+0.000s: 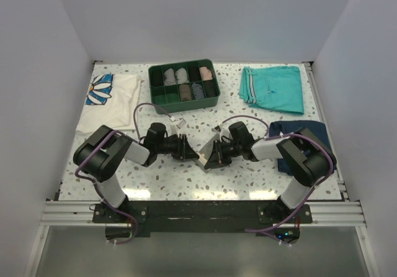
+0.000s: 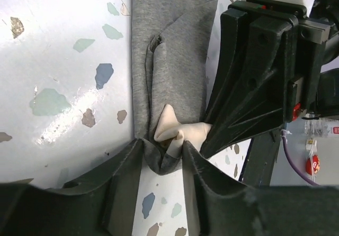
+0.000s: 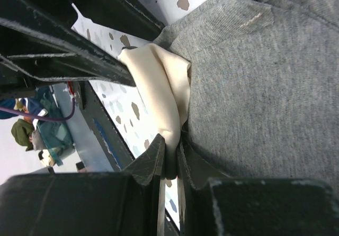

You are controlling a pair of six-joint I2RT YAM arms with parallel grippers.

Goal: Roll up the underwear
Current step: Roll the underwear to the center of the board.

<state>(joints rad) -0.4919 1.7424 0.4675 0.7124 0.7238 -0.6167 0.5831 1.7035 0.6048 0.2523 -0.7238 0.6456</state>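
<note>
underwear lies on the table between the arms, left gripper closing on its bunched grey end, right gripper clamped on the cream edge just beside, the cloth's length running straight ahead of the left one, so i'd roll that way.

Two arms examined. The left arm and right arm match in build, with black rounded joint housings joined by light grey link sections. A thin purple cable loops off each wrist and runs back along the links to the base. Both bases are bolted to a black plate, which is fixed to a silver slotted rail. The left tool has matte black plastic fingers with a faintly layered surface. The right tool has the same black fingers, with raised triangular ribbing on the outer faces. From the left wrist, its body shows a white block on top and a small red mark on the side.
</note>
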